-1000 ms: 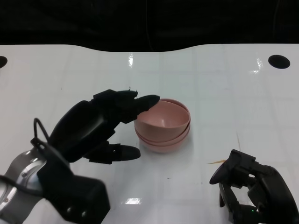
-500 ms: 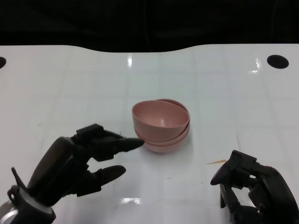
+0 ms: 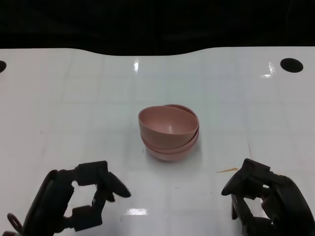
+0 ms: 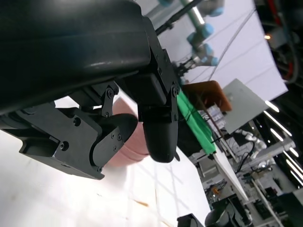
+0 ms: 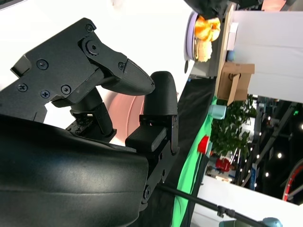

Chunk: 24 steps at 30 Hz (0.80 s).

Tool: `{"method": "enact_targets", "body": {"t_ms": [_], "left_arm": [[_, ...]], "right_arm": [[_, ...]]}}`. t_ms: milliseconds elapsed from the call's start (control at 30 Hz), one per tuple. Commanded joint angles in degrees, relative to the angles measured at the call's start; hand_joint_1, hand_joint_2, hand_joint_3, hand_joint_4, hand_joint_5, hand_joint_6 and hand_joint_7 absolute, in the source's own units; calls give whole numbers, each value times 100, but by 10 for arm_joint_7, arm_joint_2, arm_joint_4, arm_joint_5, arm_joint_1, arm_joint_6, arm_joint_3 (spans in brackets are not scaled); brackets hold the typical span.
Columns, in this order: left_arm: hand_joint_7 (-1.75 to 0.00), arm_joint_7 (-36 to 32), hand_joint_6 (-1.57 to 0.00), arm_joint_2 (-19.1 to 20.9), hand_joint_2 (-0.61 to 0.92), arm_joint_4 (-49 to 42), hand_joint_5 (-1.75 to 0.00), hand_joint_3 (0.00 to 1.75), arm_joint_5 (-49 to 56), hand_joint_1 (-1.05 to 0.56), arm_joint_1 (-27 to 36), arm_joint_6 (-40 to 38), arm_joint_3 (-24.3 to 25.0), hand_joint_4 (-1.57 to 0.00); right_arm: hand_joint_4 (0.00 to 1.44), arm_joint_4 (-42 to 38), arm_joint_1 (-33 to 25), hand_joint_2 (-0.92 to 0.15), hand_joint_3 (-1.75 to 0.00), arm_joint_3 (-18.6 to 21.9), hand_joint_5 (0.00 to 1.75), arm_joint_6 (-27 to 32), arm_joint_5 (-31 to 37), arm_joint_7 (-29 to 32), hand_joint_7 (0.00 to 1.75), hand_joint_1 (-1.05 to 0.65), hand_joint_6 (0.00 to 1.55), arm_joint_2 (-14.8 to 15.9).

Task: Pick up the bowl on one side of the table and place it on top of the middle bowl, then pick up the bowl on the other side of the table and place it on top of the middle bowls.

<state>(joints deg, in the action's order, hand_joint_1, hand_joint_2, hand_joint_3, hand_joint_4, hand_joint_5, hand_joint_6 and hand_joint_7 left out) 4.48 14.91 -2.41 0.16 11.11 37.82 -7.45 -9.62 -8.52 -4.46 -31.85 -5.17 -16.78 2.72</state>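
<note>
A stack of pink bowls [image 3: 169, 132] stands in the middle of the white table [image 3: 74, 98], the top bowl tilted toward the right. My left hand [image 3: 78, 202] lies low at the near left, apart from the stack, holding nothing, its fingers curled inward. My right hand [image 3: 268, 201] rests at the near right, also empty with fingers curled. In the left wrist view the black fingers [image 4: 156, 123] frame a slice of the pink bowls [image 4: 132, 142]. The right wrist view shows its own fingers [image 5: 156, 118] with a bit of pink bowl [image 5: 128, 113] behind them.
Dark round holes sit in the table at the far right [image 3: 291, 64] and far left [image 3: 2, 65]. A small orange sliver [image 3: 225, 170] lies on the table just beyond my right hand. The table's far edge meets a dark background.
My left hand has let go of the top bowl and drawn back toward me to the near left, its fingers curling in. The right hand has stayed put.
</note>
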Motion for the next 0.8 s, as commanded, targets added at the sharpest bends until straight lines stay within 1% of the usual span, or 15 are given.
{"method": "enact_targets", "body": {"t_ms": [33,133,167,233,267,367,467,633,800], "left_arm": [[-152,36,-81,-3,48,51,-173,133,-58,-2,38,-66,-3,-84],[-155,52,-80,-9,48,70,-174,133,-68,-3,47,-91,4,-83],[-155,63,-79,-10,48,85,-175,132,-92,-3,59,-122,4,-83],[-163,79,-74,-12,55,108,-175,123,-128,-9,77,-172,6,-84],[-164,81,-74,-14,56,118,-175,122,-138,-10,83,-198,8,-84],[-166,89,-73,-19,56,131,-175,119,-152,-13,89,-243,15,-84],[-166,104,-74,-26,56,125,-175,120,-172,-12,85,-268,25,-84],[-167,134,-73,-37,53,105,-175,126,-193,-11,77,-277,42,-86],[-163,147,-75,-48,53,95,-175,125,-198,-12,71,-281,56,-87]], "right_arm": [[77,15,-5,-55,-113,8,175,5,-6,3,145,-20,73,6],[77,17,-6,-56,-113,8,175,6,-6,3,145,-20,73,6],[77,16,-6,-56,-113,8,175,4,-8,2,145,-20,73,6],[77,14,-5,-57,-112,9,175,1,-12,-1,145,-19,73,6],[77,13,-5,-57,-112,9,175,0,-11,-1,145,-19,72,7],[76,11,-5,-58,-111,10,175,0,-10,-2,145,-19,72,8],[76,11,-5,-58,-109,10,175,0,-10,-2,145,-19,71,9],[77,5,-4,-59,-108,11,175,-6,-8,-1,145,-20,71,8],[77,5,-4,-59,-107,10,175,-5,-3,2,146,-21,72,7]]}}
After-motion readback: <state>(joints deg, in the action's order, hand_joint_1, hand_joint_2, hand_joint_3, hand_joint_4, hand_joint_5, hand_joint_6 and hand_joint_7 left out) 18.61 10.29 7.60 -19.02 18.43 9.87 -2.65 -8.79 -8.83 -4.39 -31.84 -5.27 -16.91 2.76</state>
